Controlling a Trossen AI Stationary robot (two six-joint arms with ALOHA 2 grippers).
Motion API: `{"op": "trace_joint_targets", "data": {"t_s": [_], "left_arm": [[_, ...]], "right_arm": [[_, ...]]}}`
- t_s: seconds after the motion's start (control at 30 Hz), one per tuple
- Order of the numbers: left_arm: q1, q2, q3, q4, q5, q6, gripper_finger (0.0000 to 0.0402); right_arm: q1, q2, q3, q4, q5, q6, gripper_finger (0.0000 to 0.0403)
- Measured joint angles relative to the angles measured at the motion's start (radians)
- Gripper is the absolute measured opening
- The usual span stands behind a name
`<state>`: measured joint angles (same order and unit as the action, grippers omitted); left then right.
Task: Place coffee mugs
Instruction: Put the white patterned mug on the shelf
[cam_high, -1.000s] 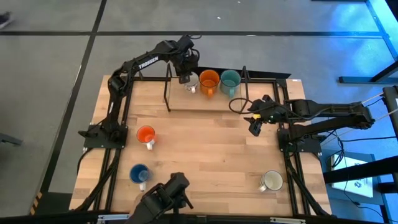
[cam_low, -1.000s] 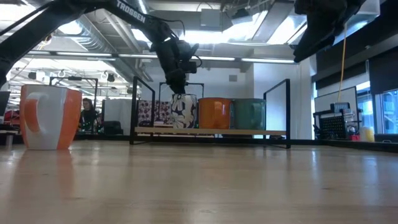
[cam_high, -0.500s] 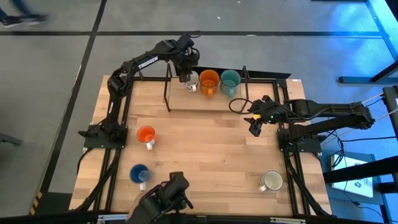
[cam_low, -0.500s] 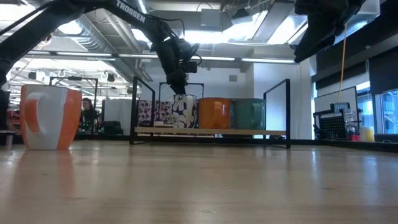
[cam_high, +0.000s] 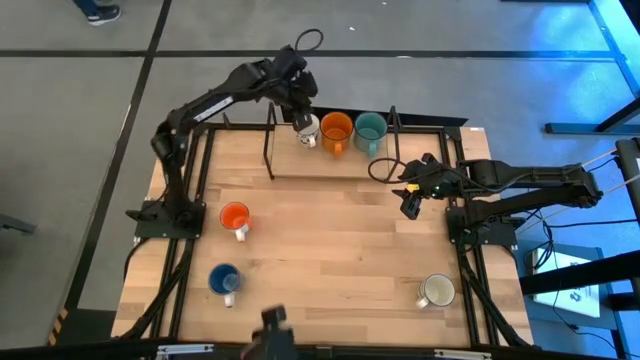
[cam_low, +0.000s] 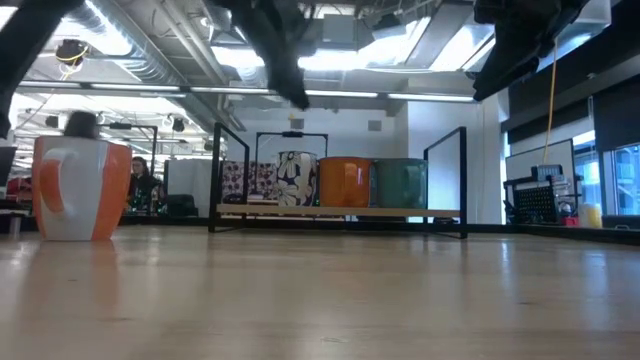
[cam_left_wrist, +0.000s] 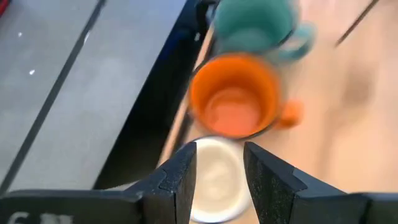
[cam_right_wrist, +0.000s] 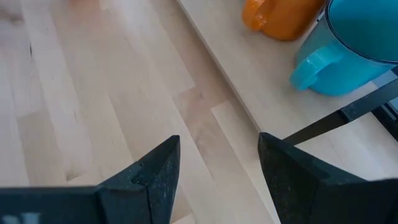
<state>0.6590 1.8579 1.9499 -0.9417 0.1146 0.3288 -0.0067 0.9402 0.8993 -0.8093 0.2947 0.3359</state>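
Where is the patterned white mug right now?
In the high view, the patterned white mug stands on the rack at the table's far edge, leftmost of three, beside the large orange mug, with the left gripper open above it.

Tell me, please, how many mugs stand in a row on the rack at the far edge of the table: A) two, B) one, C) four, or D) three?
D: the high view shows a white mug, an orange mug and a teal mug side by side on the rack.
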Motion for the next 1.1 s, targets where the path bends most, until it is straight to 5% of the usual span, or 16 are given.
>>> {"op": "trace_joint_targets", "data": {"t_s": [0.43,0.73,1.1], "left_arm": [[-0.478,-0.227,0.001,-0.080,-0.131,-0.345,0.0127],[-0.757,-0.261,-0.023,-0.080,-0.366,-0.401,0.0128],[-0.908,-0.619,-0.540,0.118,-0.386,-0.568,0.0128]], "right_arm": [[0.000,0.000,0.003,0.040,-0.179,0.012,0.0202],[0.014,0.001,0.065,0.050,-0.297,0.145,0.0202],[0.183,0.219,0.235,0.023,-0.261,0.419,0.0202]]}}
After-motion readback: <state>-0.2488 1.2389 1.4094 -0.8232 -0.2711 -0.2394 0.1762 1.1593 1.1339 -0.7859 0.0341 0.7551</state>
